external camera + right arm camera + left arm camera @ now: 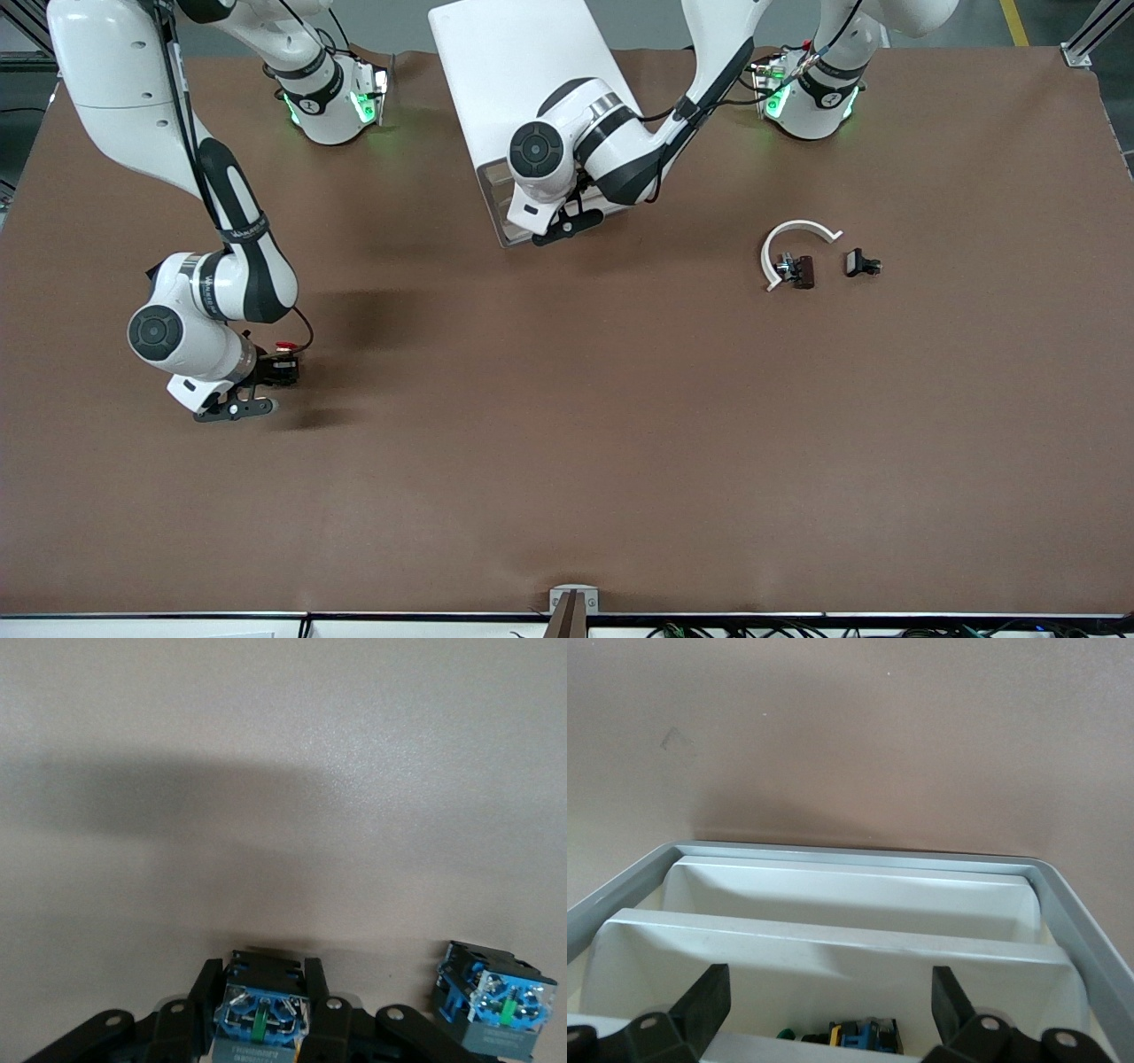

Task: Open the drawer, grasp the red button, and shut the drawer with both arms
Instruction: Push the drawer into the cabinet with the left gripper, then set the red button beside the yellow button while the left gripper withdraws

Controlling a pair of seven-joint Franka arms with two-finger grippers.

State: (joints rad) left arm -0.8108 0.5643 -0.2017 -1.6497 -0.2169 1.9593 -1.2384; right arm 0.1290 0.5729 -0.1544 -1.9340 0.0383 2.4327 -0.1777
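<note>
Over the open drawer point(859, 895) of the white cabinet point(518, 66), the left gripper point(824, 1010) hangs spread wide and empty. Well away from that cabinet, toward the right arm's end of the table, the right gripper point(263, 1014) is clamped on the button point(261, 1014), a second blue block point(492, 997) just beside it.

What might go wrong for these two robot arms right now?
1. The right pincer is shut on a blue-and-black blocky button. A second like block sits close beside it and might get knocked.
2. The left pincer hangs open over the white plastic drawer. Its fingers could catch a divider wall.
</note>
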